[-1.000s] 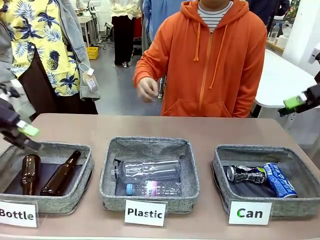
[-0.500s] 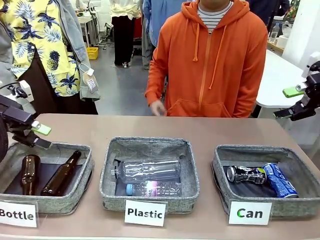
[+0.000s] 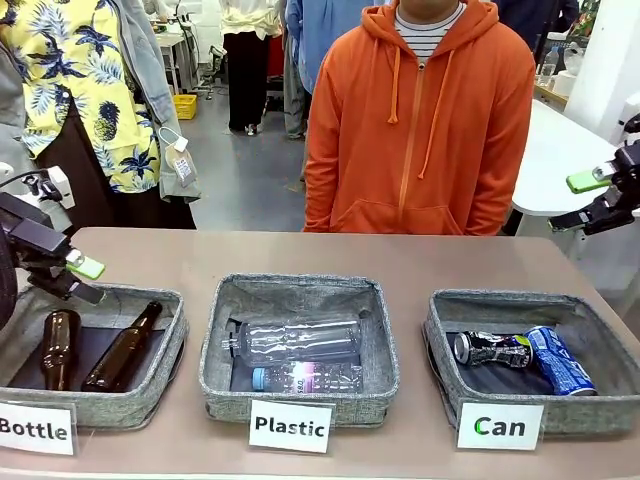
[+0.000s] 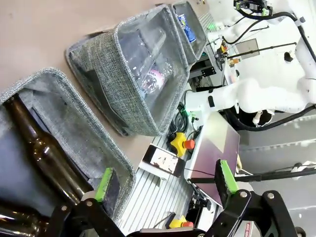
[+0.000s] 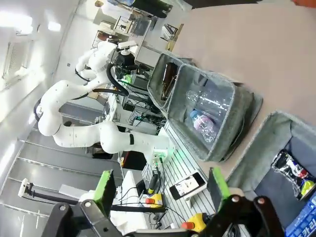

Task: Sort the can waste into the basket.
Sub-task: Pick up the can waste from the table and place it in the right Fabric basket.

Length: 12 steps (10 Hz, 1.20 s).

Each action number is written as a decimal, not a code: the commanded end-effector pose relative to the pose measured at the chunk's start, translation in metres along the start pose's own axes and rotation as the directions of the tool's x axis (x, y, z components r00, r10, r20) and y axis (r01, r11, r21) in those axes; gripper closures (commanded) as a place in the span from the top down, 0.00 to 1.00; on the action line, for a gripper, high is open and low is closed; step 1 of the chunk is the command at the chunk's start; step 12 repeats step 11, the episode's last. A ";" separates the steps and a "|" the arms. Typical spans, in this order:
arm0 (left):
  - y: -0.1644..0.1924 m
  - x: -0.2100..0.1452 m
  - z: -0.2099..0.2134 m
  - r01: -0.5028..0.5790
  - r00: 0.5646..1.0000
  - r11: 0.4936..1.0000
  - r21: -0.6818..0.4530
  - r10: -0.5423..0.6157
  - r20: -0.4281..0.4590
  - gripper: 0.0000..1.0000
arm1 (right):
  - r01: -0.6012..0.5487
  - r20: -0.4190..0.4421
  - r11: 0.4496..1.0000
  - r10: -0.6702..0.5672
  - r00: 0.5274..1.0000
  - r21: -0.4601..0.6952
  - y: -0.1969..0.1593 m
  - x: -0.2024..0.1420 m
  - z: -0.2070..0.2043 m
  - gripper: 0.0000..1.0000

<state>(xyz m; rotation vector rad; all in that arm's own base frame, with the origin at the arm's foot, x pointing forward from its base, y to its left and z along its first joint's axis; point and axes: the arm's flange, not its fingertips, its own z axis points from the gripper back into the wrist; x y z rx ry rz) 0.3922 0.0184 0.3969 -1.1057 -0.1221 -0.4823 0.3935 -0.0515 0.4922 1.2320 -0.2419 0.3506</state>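
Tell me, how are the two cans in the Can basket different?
The blue can has white print and lies angled toward the front; the silver-and-black can is dented and lies sideways, left of it. Both are small, on their sides, touching, inside the Can basket.

The table (image 3: 420,262) behind the three baskets is bare up to the person in orange (image 3: 425,120) at its far edge. The Can basket (image 3: 445,340) is open from above; two cans (image 3: 525,355) lie inside, with free lining beside them. Narrow gaps separate the baskets.
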 end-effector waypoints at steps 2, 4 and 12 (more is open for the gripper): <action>0.000 -0.001 0.000 -0.001 1.000 1.000 0.002 0.001 -0.008 1.00 | -0.014 -0.004 1.000 0.014 1.000 -0.019 -0.002 -0.002 0.001 1.00; 0.000 -0.001 0.000 -0.001 1.000 1.000 0.002 0.001 -0.008 1.00 | -0.014 -0.004 1.000 0.014 1.000 -0.019 -0.002 -0.002 0.001 1.00; 0.000 -0.001 0.000 -0.001 1.000 1.000 0.002 0.001 -0.008 1.00 | -0.014 -0.004 1.000 0.014 1.000 -0.019 -0.002 -0.002 0.001 1.00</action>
